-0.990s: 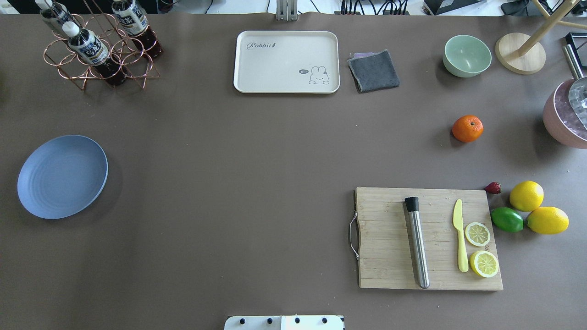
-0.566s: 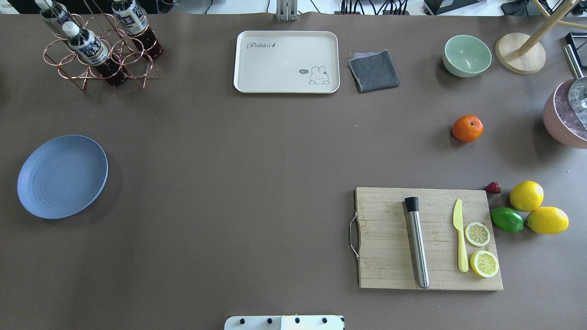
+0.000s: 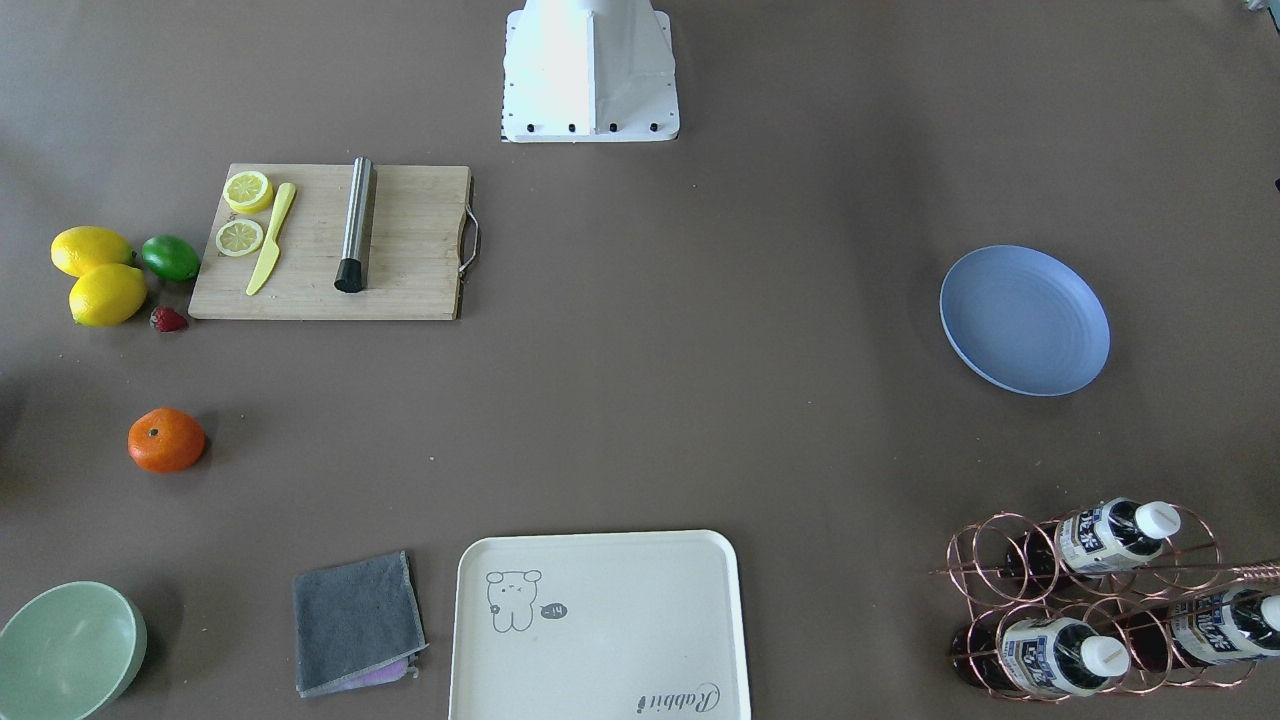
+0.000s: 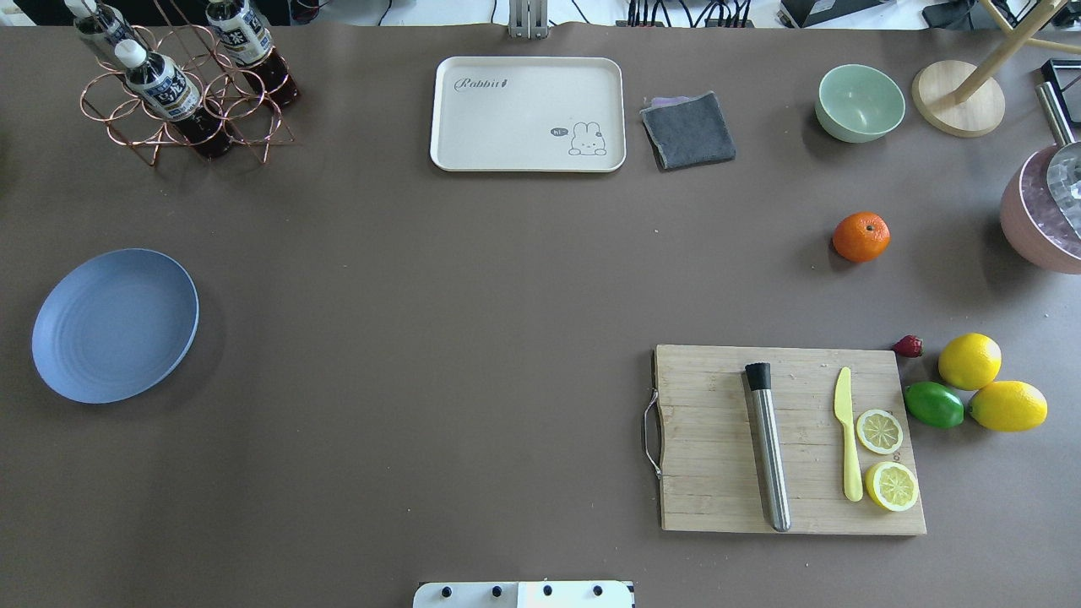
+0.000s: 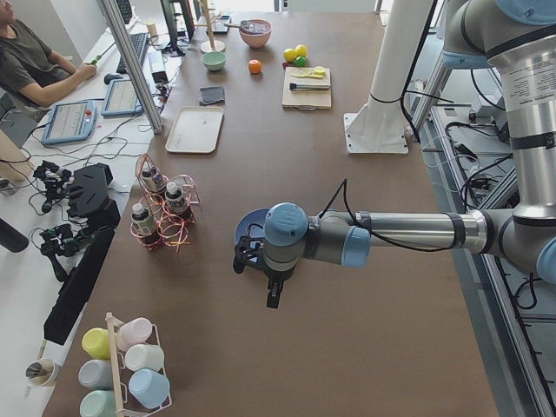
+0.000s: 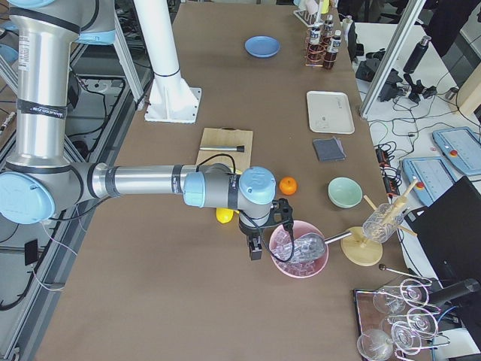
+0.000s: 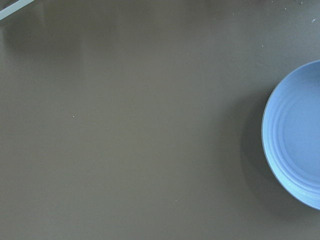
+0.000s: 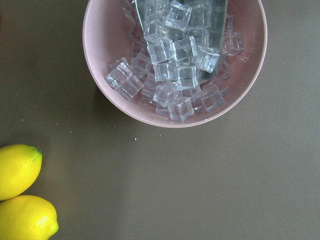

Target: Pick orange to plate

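The orange (image 4: 860,236) rests on the table (image 4: 473,338) near the right fingers (image 6: 255,248), which hang just beside a pink bowl (image 8: 96,55) of ice; the plate (image 4: 115,325) lies close by the left fingers (image 5: 273,295), well apart from the orange; whether either pair is spread or pressed together, I cannot tell.

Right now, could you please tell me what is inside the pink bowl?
Clear ice cubes and a metal scoop lie in the pink bowl. Its bottom is hidden under the ice.
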